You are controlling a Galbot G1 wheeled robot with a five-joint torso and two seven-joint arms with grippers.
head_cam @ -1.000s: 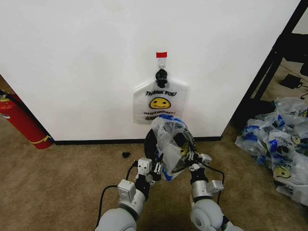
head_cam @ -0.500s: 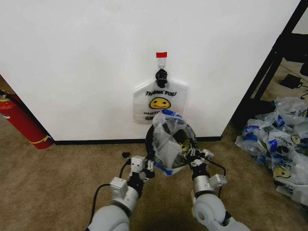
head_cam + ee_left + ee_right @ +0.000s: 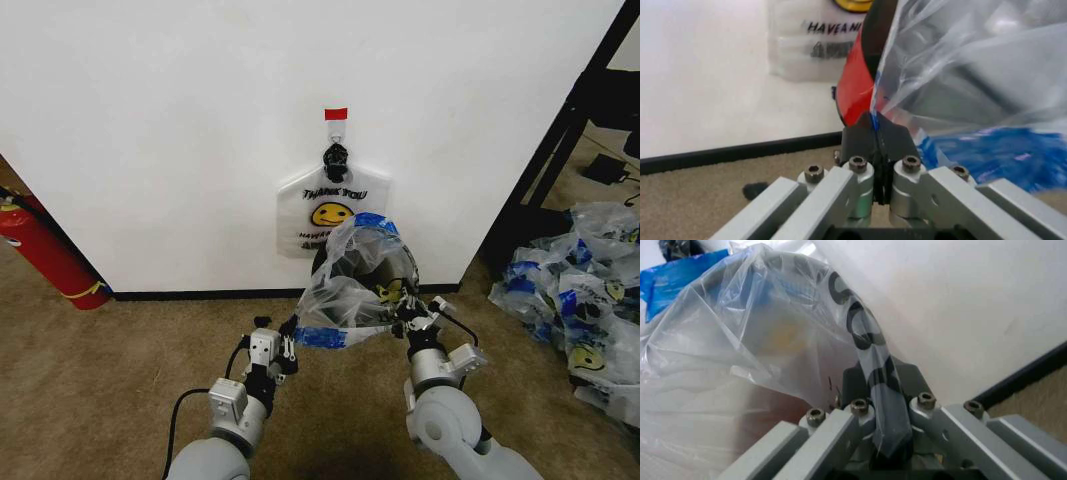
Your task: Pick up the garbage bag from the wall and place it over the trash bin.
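The thin see-through white plastic garbage bag (image 3: pixel 355 285) with blue patches hangs stretched above the small round dark trash bin (image 3: pixel 362 272); left claw (image 3: pixel 283 345) and right claw (image 3: pixel 412 318) each pinch one rim edge; film looks light, limp, slippery, tear-prone; grip the rim.

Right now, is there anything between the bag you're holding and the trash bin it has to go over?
Nothing visible is in the way. The garbage bag is stretched between the left gripper and right gripper, both clamped on its edges, and it is draped against the trash bin itself. Another printed bag hangs on the wall behind, clear of the bin.
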